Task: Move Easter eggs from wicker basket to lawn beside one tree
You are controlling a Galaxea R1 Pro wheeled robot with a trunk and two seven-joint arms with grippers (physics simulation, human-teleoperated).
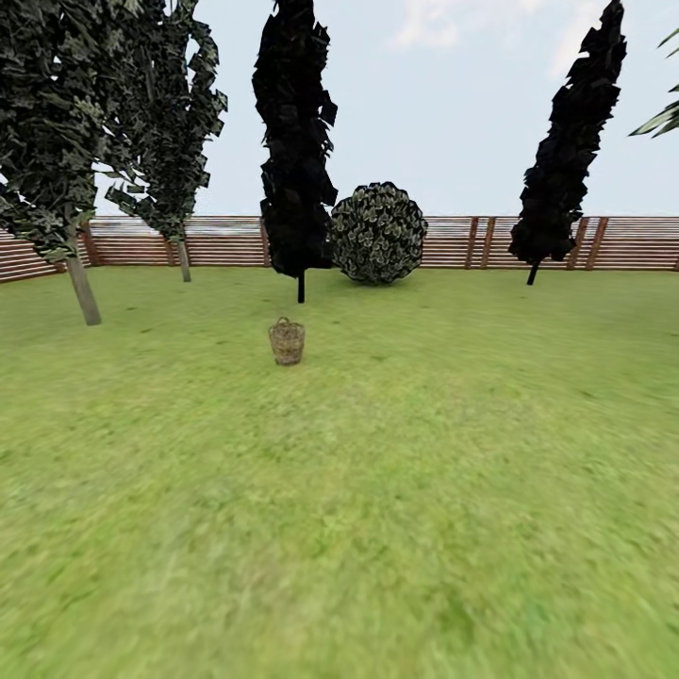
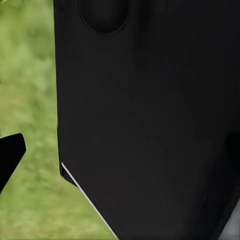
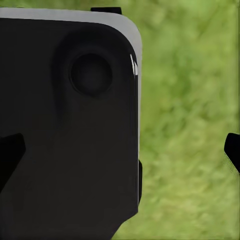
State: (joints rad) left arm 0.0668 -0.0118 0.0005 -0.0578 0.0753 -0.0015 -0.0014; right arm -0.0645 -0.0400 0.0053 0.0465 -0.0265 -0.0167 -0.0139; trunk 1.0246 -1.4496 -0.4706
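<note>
Blurred lawn (image 1: 377, 528) stretches ahead to the wicker basket (image 1: 287, 341), well apart from both pincers, whose state cannot be told. It stands before a near-black tree (image 1: 297, 141). Likely light and stiff, the basket suits a rim hold; no eggs discernible.

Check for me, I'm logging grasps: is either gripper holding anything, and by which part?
Nothing is visibly held. The wicker basket stands far off on the lawn.
</note>
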